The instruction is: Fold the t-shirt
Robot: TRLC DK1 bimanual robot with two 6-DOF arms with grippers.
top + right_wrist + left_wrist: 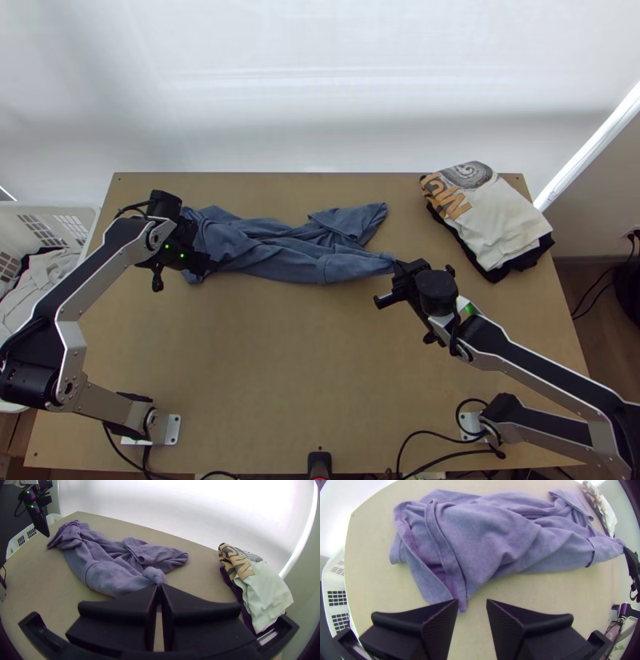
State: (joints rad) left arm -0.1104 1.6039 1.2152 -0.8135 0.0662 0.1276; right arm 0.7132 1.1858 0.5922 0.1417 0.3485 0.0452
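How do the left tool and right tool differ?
The left tool is open; the right tool is shut on the blue t-shirt. The left tool is at the shirt's bunched end, gripping nothing; the right tool pinches a narrow tip at the opposite end. Both have wide, flat black fingers.

From the middle of the tabletop, we have the t-shirt lying on it from ten o'clock round to about two. Near our t-shirt, farther out at two o'clock, a clothes pile rests on the tabletop. Beyond the edge at ten o'clock we see a basket with clothes in it.
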